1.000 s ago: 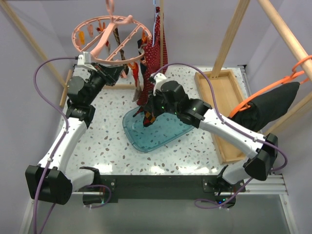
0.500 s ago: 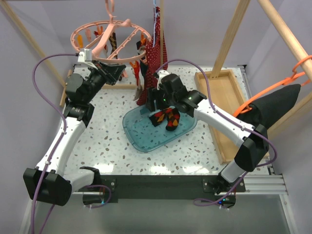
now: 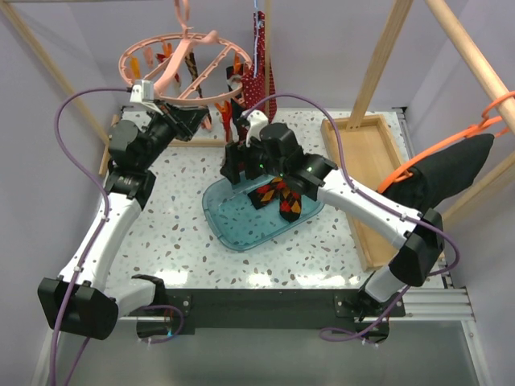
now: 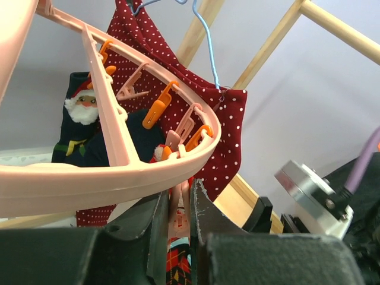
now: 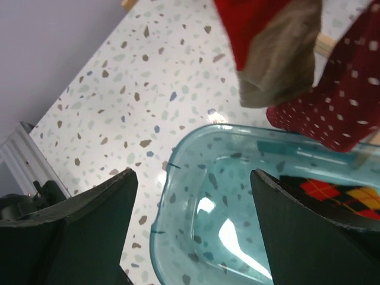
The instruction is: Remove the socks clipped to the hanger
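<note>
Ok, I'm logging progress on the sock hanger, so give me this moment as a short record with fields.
left gripper: shut on pink clip under hanger rim
right gripper: open, over teal tray
in tray: loose argyle socks
on hanger: Santa sock, no sock in the pinched clip

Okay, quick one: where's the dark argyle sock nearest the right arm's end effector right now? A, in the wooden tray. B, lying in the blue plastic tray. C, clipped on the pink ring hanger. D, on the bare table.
B: the argyle sock lies inside the blue tray, and the right end effector is open, holding nothing.
</note>
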Motion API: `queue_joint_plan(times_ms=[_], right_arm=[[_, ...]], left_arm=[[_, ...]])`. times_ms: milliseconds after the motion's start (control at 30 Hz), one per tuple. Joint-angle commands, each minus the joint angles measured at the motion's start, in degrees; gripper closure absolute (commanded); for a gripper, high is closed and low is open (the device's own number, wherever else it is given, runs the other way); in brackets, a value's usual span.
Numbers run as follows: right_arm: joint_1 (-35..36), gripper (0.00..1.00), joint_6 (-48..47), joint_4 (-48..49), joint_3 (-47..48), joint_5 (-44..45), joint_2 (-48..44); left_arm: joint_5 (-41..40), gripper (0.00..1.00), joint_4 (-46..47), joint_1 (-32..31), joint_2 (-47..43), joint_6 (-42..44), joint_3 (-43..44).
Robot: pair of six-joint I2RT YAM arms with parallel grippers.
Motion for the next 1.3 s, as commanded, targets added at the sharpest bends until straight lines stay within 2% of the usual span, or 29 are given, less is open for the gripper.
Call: queue_joint_plan(times_ms=[0, 233, 300, 433, 567, 800, 933, 967, 1000, 1033, 1067, 1133, 1167, 1267], right_arm=[[1.5, 0.24, -1.2, 15.7, -4.7, 3.6, -3.4], [1.7, 0.34, -0.5, 20.1, -3.6, 8.0, 0.5], [1.6, 0.36, 0.7, 24.6, -4.9, 9.4, 1.5], [1.9, 0.37, 1.7, 26.6, -3.9, 10.7, 3.9], [3.4, 0.38, 0.8, 23.3, -2.1, 20.3, 5.3], [3.5, 0.41, 0.4, 28.1, -7.3, 24.4, 5.2], [3.5, 0.43, -0.5, 29.0, -5.9, 25.3, 6.7], [3.5, 0.46, -0.5, 29.0, -5.4, 25.9, 7.0], [3.5, 0.59, -1.0, 29.0, -5.2, 26.5, 6.9], [3.5, 0.65, -1.1, 29.0, -5.2, 26.6, 6.8], [3.5, 0.8, -1.3, 29.2, -5.2, 26.5, 6.5], [3.5, 0.96, -2.5, 29.1, -5.6, 25.0, 6.0], [3.5, 1.0, -3.0, 28.9, -5.6, 24.3, 5.6], [3.6, 1.0, -5.2, 26.9, -5.2, 18.4, 4.2]], left_arm=[[1.1, 1.0, 0.5, -0.6, -1.2, 1.5, 3.2], [1.3, 1.0, 0.2, -1.3, -1.4, 1.3, 3.9], [1.3, 1.0, 0.2, -1.7, -1.5, 1.2, 4.1], [1.8, 1.0, 0.1, -2.3, -1.5, 0.8, 4.9], [1.9, 1.0, -0.2, -2.6, -1.7, 0.9, 5.1], [1.7, 1.0, -1.1, -2.9, -2.3, 1.3, 4.9], [1.8, 1.0, -1.1, -3.0, -2.3, 1.2, 4.6], [1.7, 1.0, -1.3, -3.0, -2.6, 1.1, 4.6], [1.7, 1.0, -1.3, -3.0, -2.6, 1.2, 4.6], [1.8, 1.0, -1.8, -3.0, -2.7, 1.5, 4.6], [1.4, 1.0, -2.2, -3.0, -2.9, 1.9, 4.6], [1.1, 1.0, -3.2, -3.0, -3.3, 2.3, 4.5], [1.0, 1.0, -3.4, -3.0, -3.4, 2.6, 4.3], [0.2, 0.99, -4.8, -3.0, -4.1, 3.3, 3.6]])
